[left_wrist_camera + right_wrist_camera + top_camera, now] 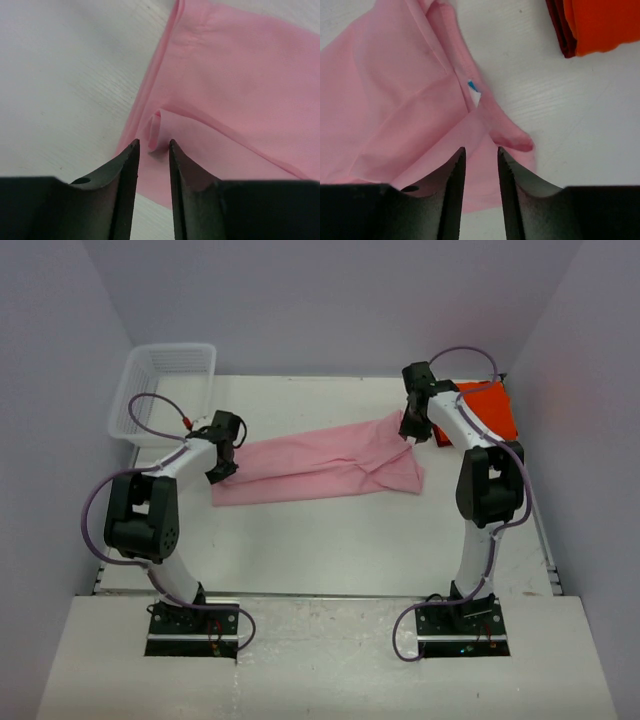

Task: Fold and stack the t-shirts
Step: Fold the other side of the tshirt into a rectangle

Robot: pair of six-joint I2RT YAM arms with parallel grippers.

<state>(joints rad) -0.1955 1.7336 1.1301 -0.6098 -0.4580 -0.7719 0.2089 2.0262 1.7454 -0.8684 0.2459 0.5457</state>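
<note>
1. The left pincer [153, 145] stands slightly spread, pinching nothing, low over the left end of the pink t-shirt [320, 465].
2. This shirt lies stretched across the tabletop [330, 550], I think to flatten it for folding.
3. The right pincer [481, 150] is slightly spread too, empty, over the right end.
4. The orange-red t-shirt [492, 408] looks folded at far right, probably atop the stack's base.

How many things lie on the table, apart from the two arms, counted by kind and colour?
Pink t-shirt: 1
Orange-red t-shirt: 1
Dark red t-shirt: 1
White mesh basket: 1
Total: 4
</note>
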